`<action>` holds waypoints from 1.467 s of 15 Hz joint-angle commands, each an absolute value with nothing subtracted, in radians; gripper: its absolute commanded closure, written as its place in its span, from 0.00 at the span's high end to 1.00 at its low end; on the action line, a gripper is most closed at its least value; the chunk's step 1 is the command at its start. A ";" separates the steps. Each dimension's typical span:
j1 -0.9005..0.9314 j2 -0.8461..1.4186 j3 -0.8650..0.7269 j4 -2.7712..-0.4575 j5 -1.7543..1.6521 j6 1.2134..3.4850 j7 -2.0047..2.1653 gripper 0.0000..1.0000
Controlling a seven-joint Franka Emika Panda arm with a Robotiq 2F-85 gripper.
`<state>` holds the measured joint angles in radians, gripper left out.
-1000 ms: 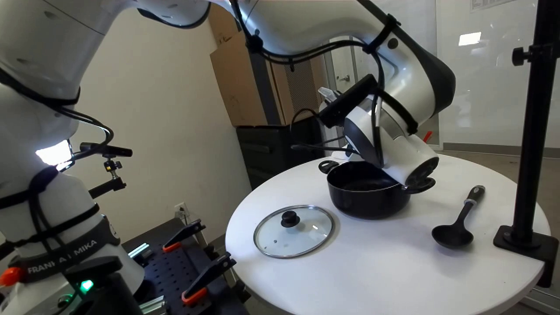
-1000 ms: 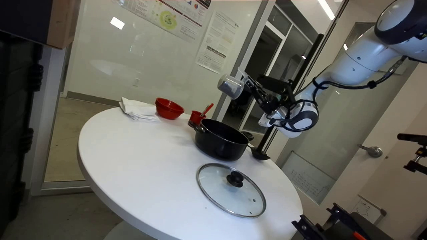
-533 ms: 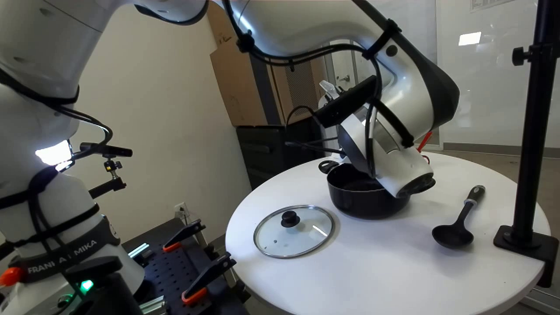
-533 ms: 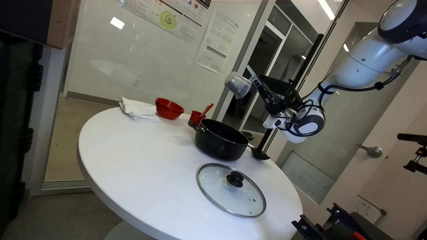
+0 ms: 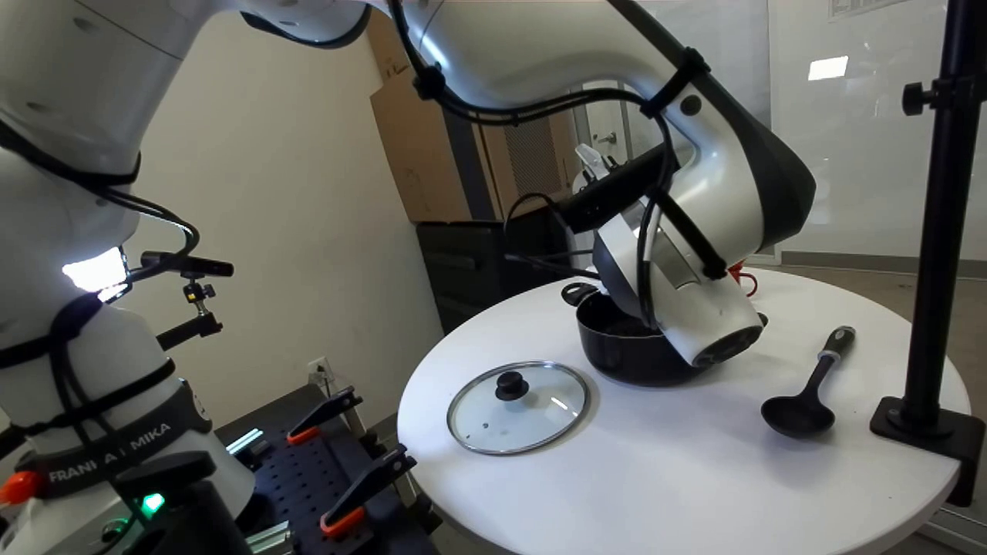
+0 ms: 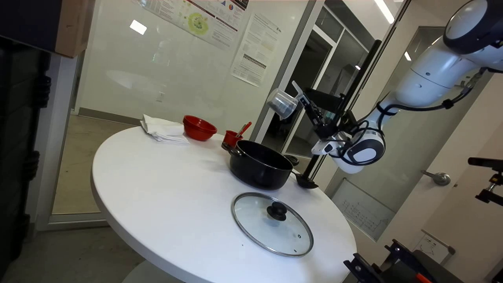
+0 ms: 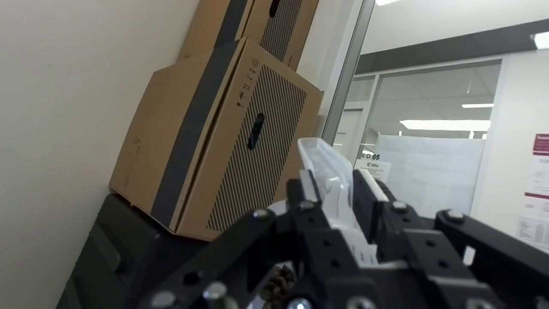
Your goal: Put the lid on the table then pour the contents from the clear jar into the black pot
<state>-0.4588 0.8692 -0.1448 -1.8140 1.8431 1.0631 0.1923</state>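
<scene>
My gripper is shut on a clear plastic handle of the clear jar, which it holds tilted in the air, well above the black pot. In the wrist view the handle stands between the fingers. Brown lumps show low there; I cannot tell for sure what holds them. The arm hides most of the jar in an exterior view, and also part of the pot. The glass lid lies flat, knob up, on the white table, beside the pot.
A black ladle lies near a black post at the table's edge. Red bowls, a red cup with a red-handled utensil and white cloths stand behind the pot. Cardboard boxes are stacked by the wall.
The gripper and the held jar have shifted slightly right in an exterior view, with a small turn of the hand. The lid and pot have not moved.
</scene>
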 commanded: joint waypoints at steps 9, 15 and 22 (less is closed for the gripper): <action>-0.420 1.016 -0.130 -1.704 1.859 1.033 0.218 0.06; -0.454 1.096 -0.114 -1.614 1.878 1.010 0.226 0.06; -0.497 1.112 -0.064 -1.623 1.995 0.953 0.216 0.06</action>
